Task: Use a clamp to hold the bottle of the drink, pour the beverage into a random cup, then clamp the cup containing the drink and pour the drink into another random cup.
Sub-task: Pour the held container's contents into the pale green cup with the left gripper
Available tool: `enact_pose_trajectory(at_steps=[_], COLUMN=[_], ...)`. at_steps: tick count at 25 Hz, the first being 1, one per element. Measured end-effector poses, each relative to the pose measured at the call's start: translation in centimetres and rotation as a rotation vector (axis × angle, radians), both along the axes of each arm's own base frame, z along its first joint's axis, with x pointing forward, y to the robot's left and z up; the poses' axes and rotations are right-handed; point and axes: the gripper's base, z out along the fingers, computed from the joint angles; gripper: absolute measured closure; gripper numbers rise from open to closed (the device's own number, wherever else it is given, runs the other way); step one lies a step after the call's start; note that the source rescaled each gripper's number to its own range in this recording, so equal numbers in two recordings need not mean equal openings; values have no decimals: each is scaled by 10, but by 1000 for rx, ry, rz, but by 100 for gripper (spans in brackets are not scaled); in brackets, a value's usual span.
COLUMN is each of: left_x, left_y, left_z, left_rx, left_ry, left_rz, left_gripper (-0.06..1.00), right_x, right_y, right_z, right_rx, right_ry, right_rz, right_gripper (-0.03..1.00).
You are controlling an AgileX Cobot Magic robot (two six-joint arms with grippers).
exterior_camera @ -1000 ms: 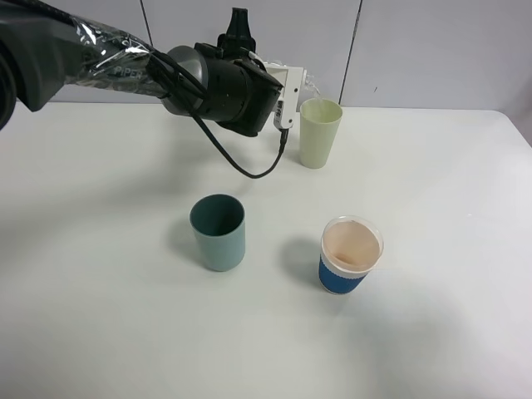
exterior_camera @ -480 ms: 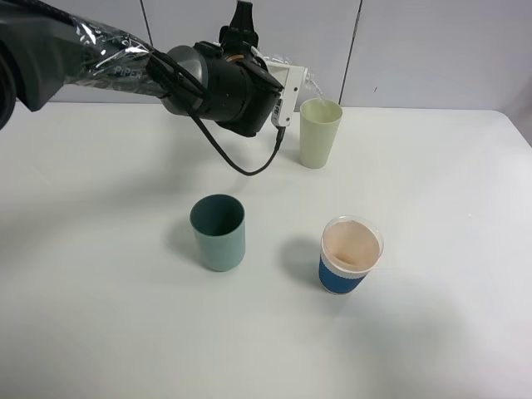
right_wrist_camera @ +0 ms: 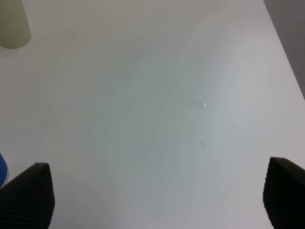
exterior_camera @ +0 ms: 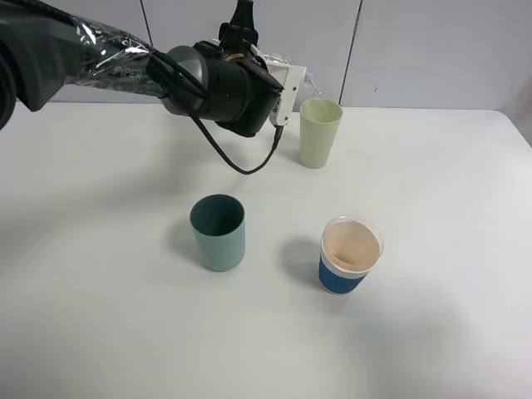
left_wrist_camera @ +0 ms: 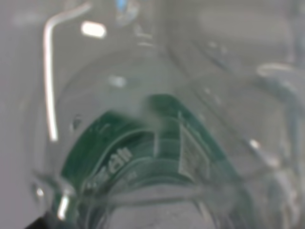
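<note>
Where the black left arm (exterior_camera: 208, 83), its upper length wrapped in clear film, reaches in over the far side of the white bench (exterior_camera: 432, 208), the left jaws are clamped on a small clear plastic bottle (left_wrist_camera: 157, 148) with a dark green label and white lettering. Bottle tipped over, neck end toward the rim of a tall, tapered pale yellow-green plastic tumbler (exterior_camera: 320, 133), which stands upright near the back edge, just beside the arm's white ribbed block (exterior_camera: 288, 90). Left wrist view is filled by the bottle's clear wall and label, blurred; cannot tell whether liquid is running, nor what sits in the tumbler. Nearer the front, a squat dusty-teal plastic cup (exterior_camera: 219, 233) with a darker inside stands upright; apart from it, toward the right of the high view, a paper cup with a blue sleeve and white rim (exterior_camera: 349, 256). Right jaws hang spread wide above bare bench, black fingertips (right_wrist_camera: 28, 195) far apart, nothing between them; the tumbler's base shows at that view's edge.
</note>
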Motion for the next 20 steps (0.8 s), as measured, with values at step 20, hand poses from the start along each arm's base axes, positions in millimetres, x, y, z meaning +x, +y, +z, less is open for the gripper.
enact_pose_trajectory(at_steps=[20], left_x=[1], left_y=[-2], left_z=[6], left_rx=[119], left_ry=[-32], left_rz=[-35], left_gripper=[91], right_x=[0], right_y=[0], right_z=[0], right_rx=[1], right_ry=[0], right_rz=[-1], right_gripper=[30])
